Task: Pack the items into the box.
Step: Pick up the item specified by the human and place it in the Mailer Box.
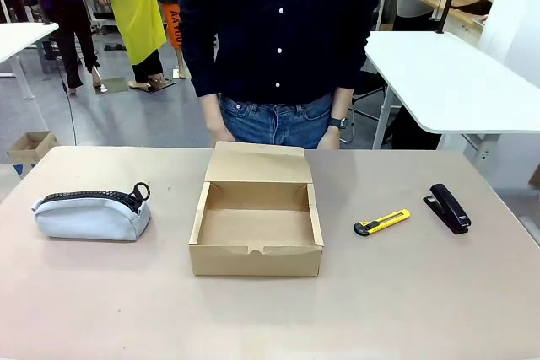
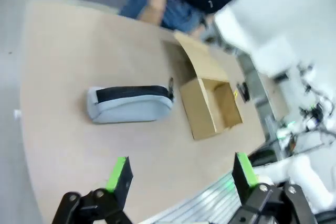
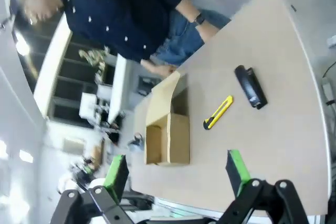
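the counter [image 1: 253,318] is a plain, pale pinkish beige. the box [image 1: 256,260] is plain brown cardboard inside and out, with no print. the pouch [image 1: 91,218] is light grey, with a black zipper strip along its top and a black loop at one end. the knife [image 1: 381,222] is yellow with a black end. the stapler [image 1: 448,207] is all black. the person's shirt [image 1: 278,23] is dark navy with small white buttons, the jeans [image 1: 274,121] mid blue, the watch [image 1: 338,122] black. the left pincer [image 2: 180,170] and right pincer [image 3: 176,169] are black with bright green pads. beyond, a table [image 1: 447,82] is white, and a small carton [image 1: 29,146] is brown.
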### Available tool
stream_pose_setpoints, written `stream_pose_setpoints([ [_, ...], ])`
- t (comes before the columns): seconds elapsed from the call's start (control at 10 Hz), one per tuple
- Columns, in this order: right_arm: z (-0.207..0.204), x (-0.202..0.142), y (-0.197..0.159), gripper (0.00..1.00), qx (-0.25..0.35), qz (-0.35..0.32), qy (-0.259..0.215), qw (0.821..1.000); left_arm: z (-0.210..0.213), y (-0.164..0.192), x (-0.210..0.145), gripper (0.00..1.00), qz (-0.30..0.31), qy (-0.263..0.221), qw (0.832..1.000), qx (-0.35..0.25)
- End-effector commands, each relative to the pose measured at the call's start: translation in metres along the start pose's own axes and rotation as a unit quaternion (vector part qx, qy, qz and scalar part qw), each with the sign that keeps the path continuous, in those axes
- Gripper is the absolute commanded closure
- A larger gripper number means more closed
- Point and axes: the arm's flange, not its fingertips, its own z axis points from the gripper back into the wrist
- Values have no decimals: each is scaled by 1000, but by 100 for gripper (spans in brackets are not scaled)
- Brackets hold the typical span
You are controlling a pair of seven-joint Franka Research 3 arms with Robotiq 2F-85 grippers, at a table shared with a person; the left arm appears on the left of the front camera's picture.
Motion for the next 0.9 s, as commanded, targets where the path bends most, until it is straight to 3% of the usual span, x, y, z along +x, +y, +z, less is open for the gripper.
stream_pose_setpoints([
  [0.0,-14,-8,-48,0,54,-40,-19,998,-19,30,-15,0,41,-31,998,-41],
  [0.2,-15,-10,-70,0,34,-56,-29,997,-24,36,-27,0,58,-51,996,-39],
  [0.3,11,-5,-59,0,34,-62,-33,997,4,43,-17,0,57,-33,998,-23],
  [0.8,11,-5,-59,0,34,-62,-33,997,4,43,-17,0,57,-33,998,-23],
])
